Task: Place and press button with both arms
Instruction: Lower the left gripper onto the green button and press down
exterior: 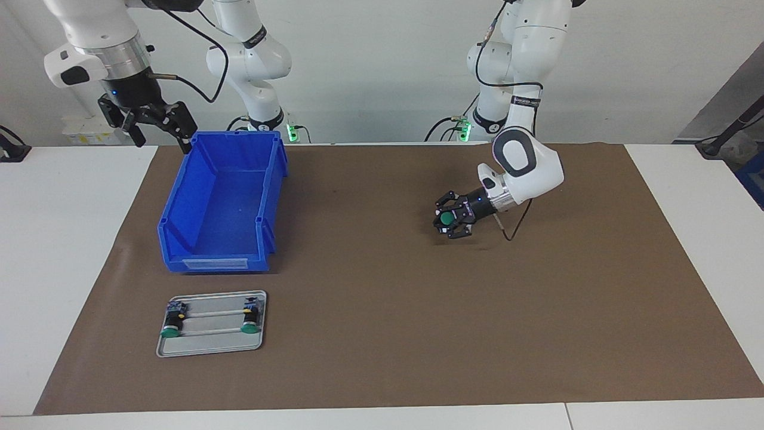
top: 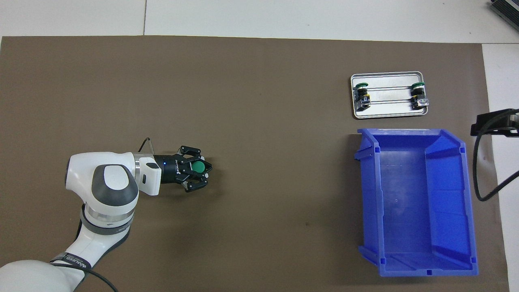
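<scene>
Holding the button [exterior: 446, 220] in left jaws, well apart from the blue bin [exterior: 222, 203]; right jaws wide beside the bin; placing, pressing remain.

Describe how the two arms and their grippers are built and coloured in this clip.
Both arms are glossy white, rounded jointed segments with dark grey joint caps and silver wrist rings. Black cables loop along each. The left gripper and the right gripper are small, black and claw-like with linked fingers. A black lettered band circles the left arm's forearm.
</scene>
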You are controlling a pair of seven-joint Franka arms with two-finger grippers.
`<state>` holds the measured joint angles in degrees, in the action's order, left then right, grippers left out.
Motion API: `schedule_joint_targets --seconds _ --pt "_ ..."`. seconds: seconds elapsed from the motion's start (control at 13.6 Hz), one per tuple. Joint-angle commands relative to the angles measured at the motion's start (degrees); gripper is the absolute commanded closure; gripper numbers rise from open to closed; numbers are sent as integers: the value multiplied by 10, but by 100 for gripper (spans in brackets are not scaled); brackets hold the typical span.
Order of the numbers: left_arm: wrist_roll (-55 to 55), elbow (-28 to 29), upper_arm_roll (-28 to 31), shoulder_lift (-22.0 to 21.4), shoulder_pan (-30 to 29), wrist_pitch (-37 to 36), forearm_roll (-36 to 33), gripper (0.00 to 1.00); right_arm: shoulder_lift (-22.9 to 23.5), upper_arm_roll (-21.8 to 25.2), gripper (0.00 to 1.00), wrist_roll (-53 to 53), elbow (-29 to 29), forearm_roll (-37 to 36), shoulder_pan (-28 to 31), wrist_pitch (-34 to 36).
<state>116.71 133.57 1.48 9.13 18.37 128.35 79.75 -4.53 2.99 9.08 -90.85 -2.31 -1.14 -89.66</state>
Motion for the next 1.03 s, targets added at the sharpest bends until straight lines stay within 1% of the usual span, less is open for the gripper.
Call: schedule_joint_targets --seconds 0.0,0.22,0.37,0.44,0.52,0.59,0.74,0.81,0.89,0.96 --pt "32 19 -1 -13 -9 -13 19 100 -15 -1 0 -44 -16 -1 5 11" --pt "34 18 -1 -11 -4 -5 19 100 -14 0 0 -54 -15 -4 4 14" --pt "34 17 -1 -10 -2 1 19 94 -9 -1 0 -54 -15 -5 4 33" --pt "34 17 -1 -10 -2 2 19 85 1 -1 0 -54 -5 -5 5 32" --pt "34 17 -1 -10 -1 3 19 73 16 -1 0 -55 16 -4 9 31" --pt "34 17 -1 -10 -1 4 19 68 27 -1 0 -54 28 -5 9 31" --pt "34 17 -1 -10 -1 9 19 65 27 -1 0 -49 27 -6 4 31" --pt "34 18 -1 -10 -1 10 19 56 26 -1 0 -46 26 -6 3 31" --pt "34 17 -1 -10 0 11 19 51 24 -2 0 -42 25 -6 2 31" --pt "34 17 -1 -10 0 13 19 41 22 -2 0 -39 23 -5 2 31"
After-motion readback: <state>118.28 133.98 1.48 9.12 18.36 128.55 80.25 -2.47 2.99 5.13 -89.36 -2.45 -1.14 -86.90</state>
